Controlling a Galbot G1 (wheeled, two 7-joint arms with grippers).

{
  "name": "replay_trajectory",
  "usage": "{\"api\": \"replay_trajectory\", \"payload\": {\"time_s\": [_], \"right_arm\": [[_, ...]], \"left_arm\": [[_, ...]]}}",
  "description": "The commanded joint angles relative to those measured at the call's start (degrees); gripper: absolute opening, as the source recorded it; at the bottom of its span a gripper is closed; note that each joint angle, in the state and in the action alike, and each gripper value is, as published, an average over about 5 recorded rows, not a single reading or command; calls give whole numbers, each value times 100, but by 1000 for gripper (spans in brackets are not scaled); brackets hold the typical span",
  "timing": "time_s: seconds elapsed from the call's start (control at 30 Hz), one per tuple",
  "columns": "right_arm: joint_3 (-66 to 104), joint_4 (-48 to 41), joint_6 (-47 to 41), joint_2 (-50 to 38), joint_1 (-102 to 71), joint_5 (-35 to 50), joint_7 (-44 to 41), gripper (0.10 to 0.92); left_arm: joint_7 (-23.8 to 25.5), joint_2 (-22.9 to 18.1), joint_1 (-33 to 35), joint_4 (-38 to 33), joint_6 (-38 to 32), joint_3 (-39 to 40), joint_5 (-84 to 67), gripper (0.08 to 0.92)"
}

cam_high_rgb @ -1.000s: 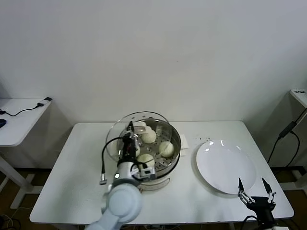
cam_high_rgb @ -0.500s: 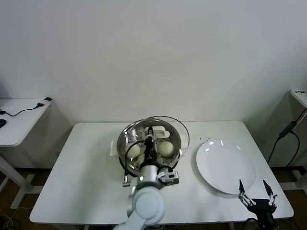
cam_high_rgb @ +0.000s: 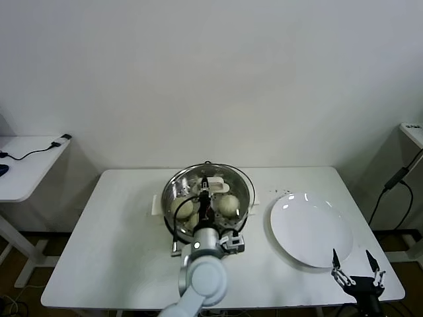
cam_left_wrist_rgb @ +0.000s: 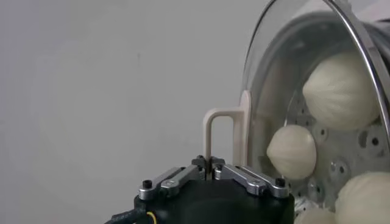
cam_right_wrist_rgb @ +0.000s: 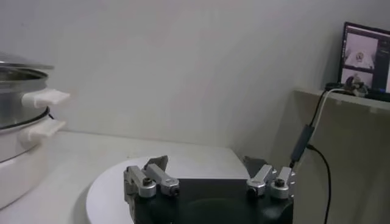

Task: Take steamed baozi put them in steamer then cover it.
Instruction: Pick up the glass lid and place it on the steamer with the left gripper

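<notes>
The steamer (cam_high_rgb: 247, 198) stands mid-table with several cream baozi (cam_high_rgb: 229, 205) in its basket. The glass cover (cam_high_rgb: 228, 173) sits level over it, about lined up with the rim; whether it rests on the rim I cannot tell. My left gripper (cam_high_rgb: 205, 191) is above the steamer's middle, shut on the cover's white handle (cam_left_wrist_rgb: 219, 139). In the left wrist view the left gripper (cam_left_wrist_rgb: 210, 163) pinches that handle, and baozi (cam_left_wrist_rgb: 340, 91) show through the glass. My right gripper (cam_high_rgb: 357, 272) waits open at the table's front right, over the plate's near edge.
A flat white plate (cam_high_rgb: 310, 228) lies right of the steamer, with dark crumbs (cam_high_rgb: 287, 193) beside it. The steamer's white side handles (cam_right_wrist_rgb: 46, 97) stick out to its left and right. A side table (cam_high_rgb: 26, 165) with a cable stands far left.
My left gripper has carried the cover from the steamer's left side to over its middle and brought it down level. The right gripper has stayed put.
</notes>
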Motion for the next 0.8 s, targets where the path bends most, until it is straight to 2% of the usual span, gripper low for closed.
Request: {"api": "replay_trajectory", "payload": {"time_s": [0.03,0.8], "right_arm": [[7,-24,78,1,-53,14,-7,823],[-28,-55,241,51,-117,-38,-93,823]], "left_arm": [[-14,-102,-19,100,282,14,109,132],[-421,43,39,377,233,-183,43,132]]}}
